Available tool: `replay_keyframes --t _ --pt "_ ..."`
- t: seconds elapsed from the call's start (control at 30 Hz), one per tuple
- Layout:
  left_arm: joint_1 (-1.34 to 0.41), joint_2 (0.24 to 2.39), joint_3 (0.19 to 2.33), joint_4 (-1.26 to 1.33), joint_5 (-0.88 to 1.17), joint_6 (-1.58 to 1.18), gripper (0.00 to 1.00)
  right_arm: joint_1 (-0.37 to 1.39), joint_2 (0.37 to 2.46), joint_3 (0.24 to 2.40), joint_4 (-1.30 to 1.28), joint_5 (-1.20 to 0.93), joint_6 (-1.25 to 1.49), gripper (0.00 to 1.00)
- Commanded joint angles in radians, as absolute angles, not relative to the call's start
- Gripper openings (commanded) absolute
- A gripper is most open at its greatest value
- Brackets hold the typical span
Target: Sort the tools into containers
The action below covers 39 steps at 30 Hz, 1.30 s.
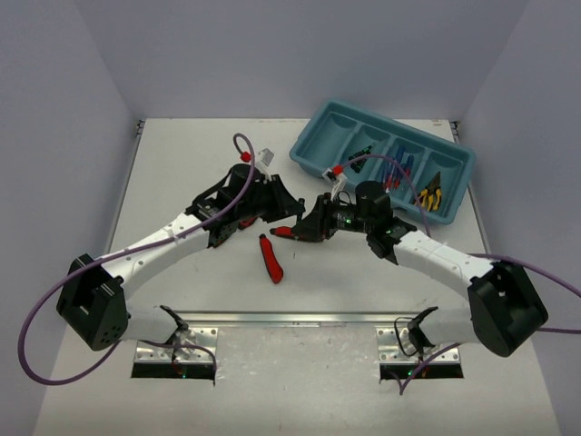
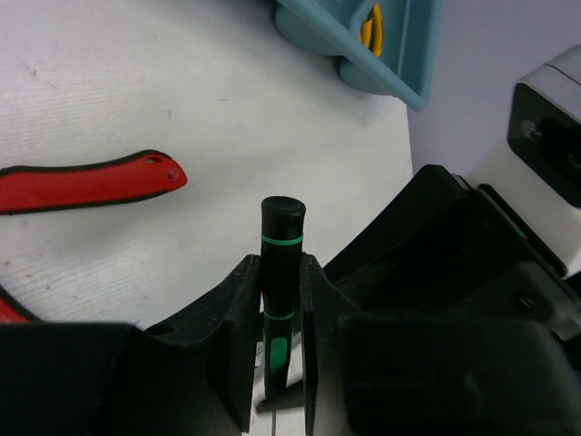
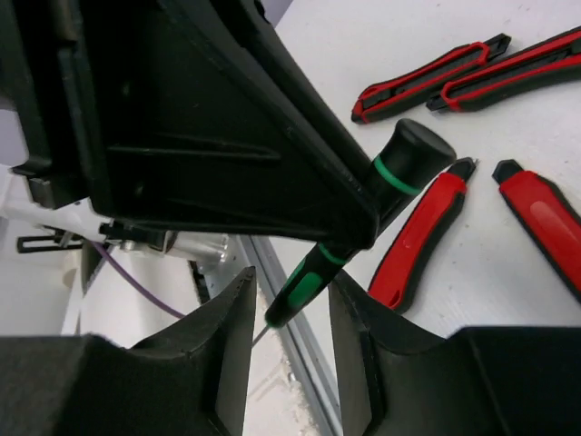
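Note:
My left gripper point(image 1: 292, 211) point(image 2: 279, 272) is shut on a black-and-green screwdriver point(image 2: 282, 238), held above the table's middle. My right gripper point(image 1: 307, 227) point(image 3: 290, 300) is open, its jaws on either side of the lower end of that screwdriver point(image 3: 313, 277), with gaps showing on both sides. Red-handled cutters point(image 1: 270, 258) lie on the table below the grippers; several show in the right wrist view point(image 3: 416, 243). The teal tray point(image 1: 320, 136) stands at the back right, holding blue-and-red screwdrivers point(image 1: 400, 169) and yellow-handled pliers point(image 1: 432, 196).
The left gripper's black body point(image 3: 209, 118) fills the upper left of the right wrist view. One red cutter handle point(image 2: 91, 184) lies left of the left gripper. The tray's corner point(image 2: 399, 64) shows ahead of it. Grey walls enclose the table.

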<state>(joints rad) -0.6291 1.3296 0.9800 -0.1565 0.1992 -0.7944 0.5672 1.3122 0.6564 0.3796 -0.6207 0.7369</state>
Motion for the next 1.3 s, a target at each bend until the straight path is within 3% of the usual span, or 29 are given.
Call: replay_keyframes --t 0.0,0.07,0.1,0.2,0.23,0.27,0.3,0.33,0.6,0.97,1.03,1.1,1.27 --pt "-0.647 1.295 0.975 -0.034 0.239 -0.846 0.0 0.581 1.357 0.733 0.392 -0.527 0.727 0.21" --pt "-0.648 1.292 0.976 -0.036 0.236 -0.839 0.0 0.583 1.369 0.735 0.392 -0.524 0.731 0.04" --pt "-0.647 1.292 0.979 -0.038 0.238 -0.836 0.0 0.583 1.37 0.737 0.387 -0.509 0.739 0.0" --pt "-0.65 1.28 0.979 -0.036 0.229 -0.834 0.01 0.583 1.369 0.748 0.34 -0.451 0.746 0.0" --pt "-0.65 1.274 0.983 -0.054 0.211 -0.828 0.24 0.582 1.371 0.756 0.318 -0.426 0.745 0.0" --pt "-0.65 1.269 0.991 -0.081 0.186 -0.821 0.61 0.582 1.372 0.764 0.294 -0.4 0.744 0.0" --pt "-0.65 1.262 1.004 -0.108 0.149 -0.811 0.89 0.58 1.373 0.773 0.27 -0.365 0.743 0.0" --pt "-0.649 1.251 1.023 -0.146 0.091 -0.795 1.0 0.573 1.374 0.784 0.238 -0.321 0.742 0.0" --pt "-0.649 1.104 1.073 -0.529 -0.364 -0.684 1.0 0.324 1.512 0.985 -0.045 -0.221 0.725 0.0" --pt "-0.649 1.045 0.919 -0.625 -0.362 -0.678 1.0 0.111 1.936 1.555 -0.376 -0.003 0.618 0.02" --pt "-0.649 1.03 0.873 -0.619 -0.366 -0.69 1.0 0.096 1.993 1.678 -0.434 -0.001 0.6 0.22" --pt "-0.649 1.025 0.856 -0.614 -0.372 -0.695 1.0 0.091 2.05 1.772 -0.486 0.018 0.584 0.31" --pt "-0.635 1.075 0.869 -0.618 -0.337 -0.662 1.0 0.089 2.111 1.88 -0.546 0.001 0.573 0.68"
